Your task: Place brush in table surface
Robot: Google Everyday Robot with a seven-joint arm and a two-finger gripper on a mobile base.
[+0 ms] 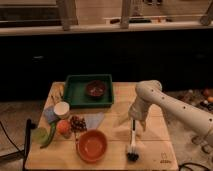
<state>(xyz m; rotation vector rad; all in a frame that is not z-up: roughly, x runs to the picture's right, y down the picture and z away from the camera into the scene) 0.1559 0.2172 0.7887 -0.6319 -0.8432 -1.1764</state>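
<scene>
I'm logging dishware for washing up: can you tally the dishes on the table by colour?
Green: 1, the green tray
Dark: 1, the dark bowl inside it
Orange: 1, the orange bowl
White: 1, the white cup
Total: 4
The gripper is at the brush handle's top.

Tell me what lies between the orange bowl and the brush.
Only bare table surface, seen in the camera view. The gripper is by the far end of the brush handle.

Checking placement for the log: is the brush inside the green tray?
No, the brush is over the table surface beside the orange bowl, with the gripper at its handle's upper end.
</scene>
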